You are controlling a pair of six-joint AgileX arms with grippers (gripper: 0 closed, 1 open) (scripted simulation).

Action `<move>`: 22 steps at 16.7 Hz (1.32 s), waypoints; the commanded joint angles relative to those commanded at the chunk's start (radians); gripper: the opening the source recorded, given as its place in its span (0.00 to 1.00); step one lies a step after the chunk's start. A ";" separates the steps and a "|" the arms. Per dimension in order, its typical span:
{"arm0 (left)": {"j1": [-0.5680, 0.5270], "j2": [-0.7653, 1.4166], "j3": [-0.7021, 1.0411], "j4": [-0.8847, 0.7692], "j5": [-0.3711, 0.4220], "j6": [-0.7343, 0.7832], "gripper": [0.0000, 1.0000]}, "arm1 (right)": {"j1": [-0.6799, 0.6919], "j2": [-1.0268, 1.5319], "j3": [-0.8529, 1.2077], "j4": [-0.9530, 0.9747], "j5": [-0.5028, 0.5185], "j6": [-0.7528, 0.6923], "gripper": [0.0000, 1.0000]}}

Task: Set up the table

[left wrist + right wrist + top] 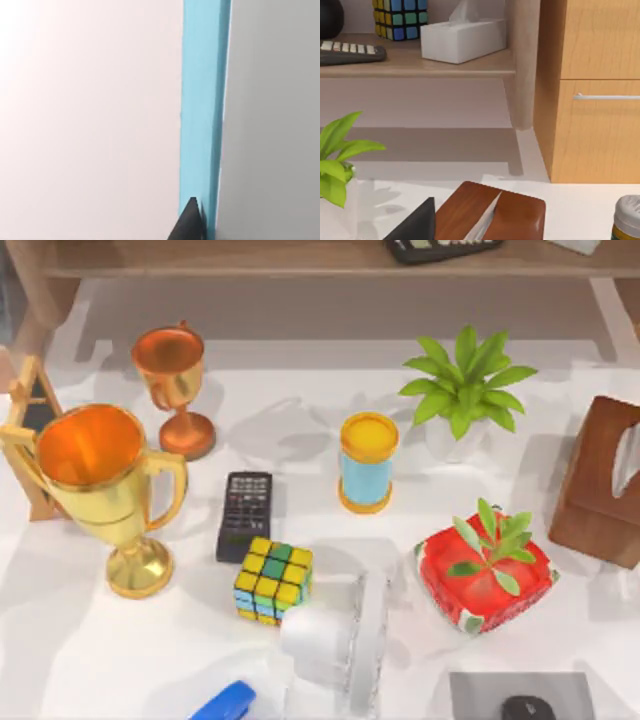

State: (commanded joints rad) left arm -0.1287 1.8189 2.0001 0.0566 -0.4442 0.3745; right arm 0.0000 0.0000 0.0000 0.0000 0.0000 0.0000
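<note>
The white table (80, 650) carries many things. A big gold trophy (105, 490) stands at the left, with a smaller copper trophy (175, 385) behind it. Near the middle are a black remote (243, 515), a colour cube (272, 581) and a blue can with a yellow lid (367, 462). A dark tip of my left gripper (190, 225) shows against a light blue strip (202, 110). A dark tip of my right gripper (417, 222) shows against a brown tissue box (490, 215), which stands at the table's right (603, 480).
A potted plant (462, 390) stands at the back, a red box with a sprig (485, 570) front right. A white fan-like object (335, 640), a blue object (225, 705) and a grey pad (480, 695) with a black mouse (527, 708) line the front. A wooden shelf (250, 258) runs along the back.
</note>
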 joint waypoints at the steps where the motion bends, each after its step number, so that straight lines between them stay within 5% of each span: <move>1: 0.075 -0.011 -0.055 0.028 0.024 0.057 0.00 | 0.000 0.000 0.000 0.000 0.000 0.000 1.00; 7: 0.504 -0.020 -0.453 0.189 0.209 0.436 0.00 | 0.000 0.000 0.000 0.000 0.000 0.000 1.00; 12: 0.749 0.010 -0.787 0.313 0.409 0.763 0.00 | 0.000 0.000 0.000 0.000 0.000 0.000 1.00; 16: 0.810 0.025 -0.981 0.413 0.596 0.999 0.00 | 0.000 0.000 0.000 0.000 0.000 0.000 1.00; 22: 0.709 0.020 -1.087 0.561 0.872 1.263 0.00 | 0.000 0.000 0.000 0.000 0.000 0.000 1.00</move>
State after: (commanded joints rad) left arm 0.5806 1.8386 0.9128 0.6172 0.4281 1.6373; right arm 0.0000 0.0000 0.0000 0.0000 0.0000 0.0000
